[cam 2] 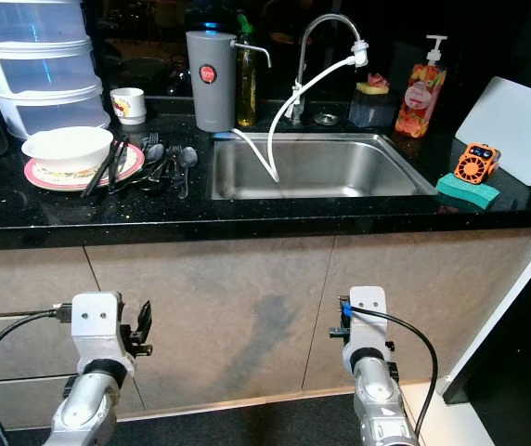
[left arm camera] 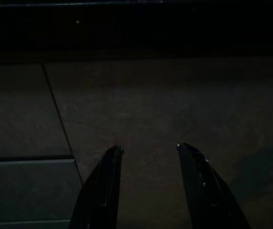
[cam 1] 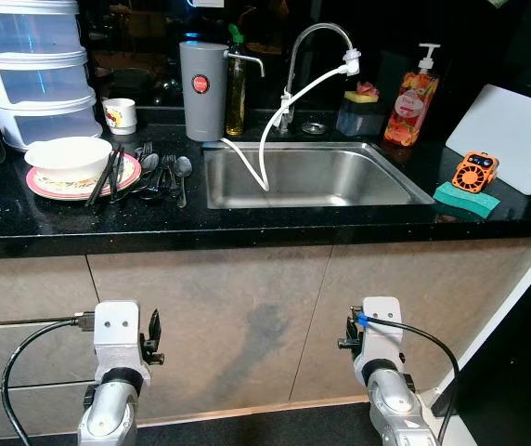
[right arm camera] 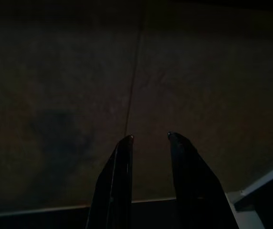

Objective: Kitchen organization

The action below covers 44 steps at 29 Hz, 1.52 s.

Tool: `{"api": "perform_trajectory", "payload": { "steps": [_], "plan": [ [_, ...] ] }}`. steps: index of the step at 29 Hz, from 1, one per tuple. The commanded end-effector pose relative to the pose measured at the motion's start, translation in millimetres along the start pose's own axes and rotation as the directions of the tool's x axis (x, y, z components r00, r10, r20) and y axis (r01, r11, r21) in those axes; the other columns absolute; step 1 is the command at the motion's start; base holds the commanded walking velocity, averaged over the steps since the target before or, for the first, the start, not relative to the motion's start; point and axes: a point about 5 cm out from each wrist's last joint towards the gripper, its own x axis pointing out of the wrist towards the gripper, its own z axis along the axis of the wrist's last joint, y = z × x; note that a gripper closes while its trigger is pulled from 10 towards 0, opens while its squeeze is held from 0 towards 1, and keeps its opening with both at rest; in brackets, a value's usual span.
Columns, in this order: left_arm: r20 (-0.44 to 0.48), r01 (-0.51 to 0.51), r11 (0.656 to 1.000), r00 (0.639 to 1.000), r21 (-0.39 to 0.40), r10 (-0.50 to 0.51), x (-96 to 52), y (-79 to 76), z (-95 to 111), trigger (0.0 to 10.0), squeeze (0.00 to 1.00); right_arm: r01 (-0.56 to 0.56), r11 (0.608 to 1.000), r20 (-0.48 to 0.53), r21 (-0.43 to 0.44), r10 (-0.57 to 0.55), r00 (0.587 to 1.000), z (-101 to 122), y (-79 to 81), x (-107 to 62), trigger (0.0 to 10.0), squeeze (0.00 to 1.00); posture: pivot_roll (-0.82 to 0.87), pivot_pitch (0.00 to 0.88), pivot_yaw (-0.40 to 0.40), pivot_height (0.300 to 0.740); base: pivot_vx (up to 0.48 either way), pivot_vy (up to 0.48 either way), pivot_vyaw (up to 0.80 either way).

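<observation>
On the black counter (cam 1: 247, 218), left of the steel sink (cam 1: 312, 177), a white bowl (cam 1: 68, 156) sits on a pink-rimmed plate (cam 1: 57, 186) with dark chopsticks (cam 1: 108, 175) leaning on it. Spoons and forks (cam 1: 165, 175) lie beside the plate. A small white mug (cam 1: 120, 115) stands behind. Both arms hang low before the cabinet doors. My left gripper (left arm camera: 148, 150) is open and holds nothing, facing the cabinet front. My right gripper (right arm camera: 149, 137) is open too, also empty.
A grey water filter (cam 1: 202, 90), an oil bottle (cam 1: 236, 84), a faucet (cam 1: 317, 56) with a white hose, a soap pump bottle (cam 1: 412, 102), a white cutting board (cam 1: 507, 135), an orange gadget (cam 1: 475, 172) on a green sponge (cam 1: 466, 199), and stacked white containers (cam 1: 33, 70) line the counter.
</observation>
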Motion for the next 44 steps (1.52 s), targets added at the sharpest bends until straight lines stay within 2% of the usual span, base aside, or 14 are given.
{"api": "perform_trajectory", "payload": {
  "steps": [1, 7, 10, 13, 14, 20, 25, 29, 31, 36, 44],
  "plan": [
    [0.015, 0.014, 1.0, 1.0, 0.019, -0.014, -3.8, -2.7, 1.4, 10.0, 0.0, -0.031, 0.999, -0.043, -0.016, 0.03, 0.999, -5.3, 1.3, 0.1, 10.0, 0.0, 0.01, 0.021, -0.066, 0.74, 0.0, 0.0, 0.0],
    [0.007, 0.05, 0.999, 0.999, 0.006, -0.05, -7.2, -7.7, -0.9, 10.0, 0.0, -0.036, 0.999, -0.074, 0.001, 0.036, 0.997, -9.8, 2.1, 0.1, 10.0, 0.0, 0.01, 0.017, -0.07, 0.74, 0.0, 0.0, 0.0],
    [-0.01, 0.038, 0.999, 0.999, 0.027, -0.038, -9.2, -9.0, -4.6, 10.0, 0.0, -0.022, 0.999, -0.091, -0.033, 0.019, 0.996, -13.7, 1.8, -0.2, 10.0, 0.0, 0.01, 0.01, -0.073, 0.74, 0.0, 0.0, 0.0],
    [-0.051, 0.029, 0.999, 0.998, 0.039, -0.027, -9.7, -8.6, -9.6, 10.0, 0.0, -0.066, 0.997, -0.135, -0.035, 0.061, 0.989, -20.8, 5.7, -2.6, 10.0, 0.0, 0.01, 0.011, -0.078, 0.74, 0.0, 0.0, 0.0],
    [0.014, 0.016, 0.998, 1.0, 0.055, -0.017, -9.6, -6.5, -6.2, 10.0, 0.0, -0.051, 0.998, -0.137, -0.026, 0.047, 0.989, -21.5, 5.2, -3.4, 10.0, 0.0, 0.02, 0.01, -0.079, 0.74, 0.0, 0.0, 0.0],
    [-0.018, -0.027, 0.999, 0.999, 0.038, 0.028, -13.2, 0.1, -10.9, 10.0, 0.0, -0.051, 0.999, -0.14, -0.007, 0.049, 0.989, -21.3, 5.1, -3.3, 10.0, 0.0, 0.01, 0.019, -0.074, 0.74, 0.0, 0.0, 0.0],
    [-0.031, -0.026, 0.999, 0.999, 0.034, 0.027, -14.4, 0.9, -11.4, 10.0, 0.0, -0.065, 0.998, -0.15, 0.01, 0.066, 0.986, -22.9, 5.2, -4.2, 10.0, 0.0, 0.02, 0.026, -0.075, 0.74, 0.0, 0.0, 0.0],
    [-0.045, -0.068, 0.997, 0.997, 0.032, 0.07, -13.4, 3.4, -11.7, 10.0, 0.0, -0.043, 0.999, -0.14, -0.005, 0.042, 0.989, -21.6, 3.9, -4.7, 10.0, 0.0, 0.02, 0.029, -0.074, 0.74, 0.0, 0.0, 0.0],
    [-0.052, -0.053, 0.999, 0.997, 0.011, 0.054, -13.4, 2.6, -11.6, 10.0, 0.0, -0.038, 0.999, -0.129, 0.003, 0.038, 0.991, -20.1, 4.0, -4.4, 10.0, 0.0, 0.01, 0.032, -0.073, 0.74, 0.0, 0.0, 0.0],
    [-0.009, -0.028, 0.998, 1.0, 0.049, 0.029, -12.8, 2.8, -5.7, 10.0, 0.0, -0.059, 0.998, -0.117, -0.004, 0.058, 0.991, -17.5, 5.8, -3.3, 10.0, 0.0, 0.02, 0.034, -0.071, 0.74, 0.0, 0.0, 0.0],
    [0.029, -0.033, 0.999, 0.999, 0.026, 0.032, -13.0, 4.9, 1.2, 10.0, 0.0, -0.065, 0.998, -0.102, 0.009, 0.065, 0.993, -13.8, 7.0, -2.0, 10.0, 0.0, 0.02, 0.037, -0.069, 0.74, 0.0, 0.0, 0.0]
  ]
}}
